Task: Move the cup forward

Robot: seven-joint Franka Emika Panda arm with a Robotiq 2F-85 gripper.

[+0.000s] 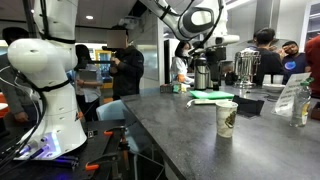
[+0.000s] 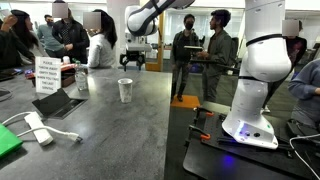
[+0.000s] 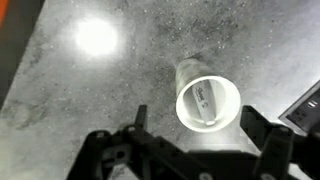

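The cup (image 1: 227, 118) is a tall cream-white paper cup with a dark print, standing upright on the grey table; it also shows in an exterior view (image 2: 125, 90). In the wrist view I look down into its open mouth (image 3: 208, 102), with a marker pen visible inside. My gripper (image 3: 196, 113) is open, with one finger on each side of the cup, well above it and not touching. In both exterior views the gripper (image 1: 208, 45) (image 2: 133, 57) hangs high above the table over the cup.
A green flat item (image 1: 210, 97) and metal coffee urns (image 1: 245, 68) lie behind the cup. A sign (image 2: 47, 75), a dark power outlet box (image 2: 60, 103) and a white charger (image 2: 38, 128) sit to one side. People stand around. The table edge (image 2: 170, 110) is near the robot base (image 2: 250, 120).
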